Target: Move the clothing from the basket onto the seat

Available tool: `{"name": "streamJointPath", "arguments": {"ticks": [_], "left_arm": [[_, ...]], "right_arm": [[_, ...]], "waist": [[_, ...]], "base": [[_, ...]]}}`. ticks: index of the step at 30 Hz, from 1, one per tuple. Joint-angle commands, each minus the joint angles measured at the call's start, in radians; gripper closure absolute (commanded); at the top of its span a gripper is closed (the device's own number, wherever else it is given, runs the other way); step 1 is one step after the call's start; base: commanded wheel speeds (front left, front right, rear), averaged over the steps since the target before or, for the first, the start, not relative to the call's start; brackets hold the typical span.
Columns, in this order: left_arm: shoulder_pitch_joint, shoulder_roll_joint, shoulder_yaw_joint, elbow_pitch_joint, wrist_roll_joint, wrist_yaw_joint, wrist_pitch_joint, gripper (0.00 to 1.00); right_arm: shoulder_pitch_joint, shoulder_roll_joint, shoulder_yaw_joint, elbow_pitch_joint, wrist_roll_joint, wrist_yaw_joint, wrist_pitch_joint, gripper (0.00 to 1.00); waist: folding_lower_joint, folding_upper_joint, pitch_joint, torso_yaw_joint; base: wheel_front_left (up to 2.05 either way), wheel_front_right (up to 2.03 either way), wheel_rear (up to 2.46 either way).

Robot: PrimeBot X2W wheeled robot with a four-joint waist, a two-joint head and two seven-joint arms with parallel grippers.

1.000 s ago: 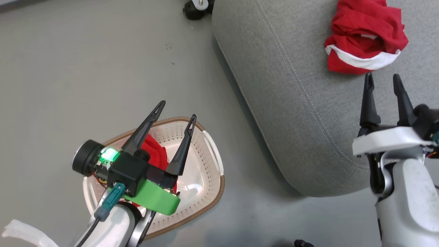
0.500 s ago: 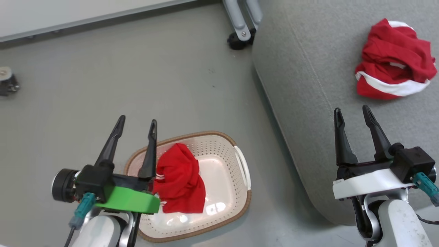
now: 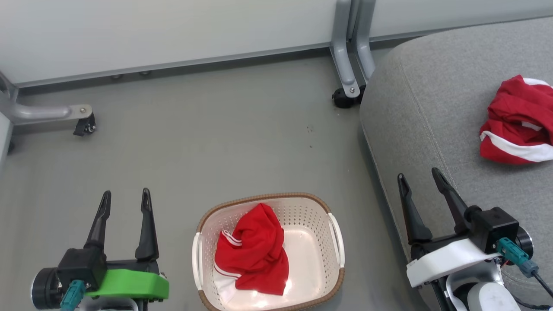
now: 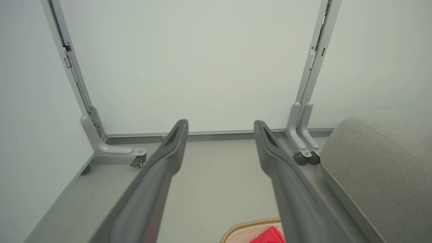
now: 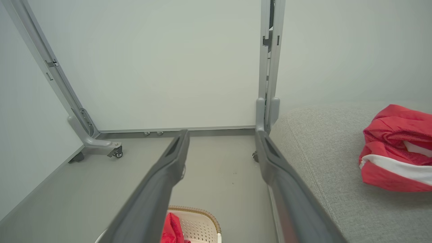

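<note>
Claws are hanging released and empty, left claw (image 3: 125,192) and right claw (image 3: 418,173) flanking the cream perforated plastic basket (image 3: 268,197), probably readying for its crumpled red fabric garment (image 3: 255,255).

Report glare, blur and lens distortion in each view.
Head view: sharp, evenly lit, with a pale sheen on the basket floor beside the clothing and a faint shadow along the seat edge. Left wrist view: the left gripper fingers look soft up close, and the frame posts lean outward. Right wrist view: the right gripper fingers are likewise soft.
</note>
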Motion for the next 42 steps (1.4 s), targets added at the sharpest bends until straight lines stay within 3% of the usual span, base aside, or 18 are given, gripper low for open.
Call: {"name": "streamJointPath", "arguments": {"ticks": [1, 11, 25, 42], "left_arm": [[0.029, -0.006, 0.012, 0.008, 0.017, -0.01, -0.003, 0.0], [0.113, -0.038, 0.05, 0.055, 0.063, -0.065, -0.003, 0.0], [0.122, -0.076, 0.092, 0.102, 0.098, -0.119, -0.003, 0.0], [0.09, -0.112, 0.123, 0.131, 0.159, -0.15, -0.003, 0.0]], "right_arm": [[0.023, -0.003, 0.004, -0.005, 0.0, 0.0, 0.007, 0.0], [0.096, -0.003, 0.026, -0.014, 0.003, 0.0, 0.052, 0.0], [0.113, -0.003, 0.029, -0.037, 0.0, 0.0, 0.081, 0.0], [0.105, -0.003, 0.026, -0.044, 0.016, 0.0, 0.085, 0.0]], "waist": [[0.0001, 0.0, -0.058, 0.033], [0.0001, 0.0, -0.125, 0.035], [0.0001, 0.0, -0.125, 0.041], [0.0001, 0.0, -0.11, 0.041]], "base": [[0.0, 0.0, 0.0], [0.0, 0.0, 0.0], [0.0, 0.0, 0.0], [0.0, 0.0, 0.0]]}}
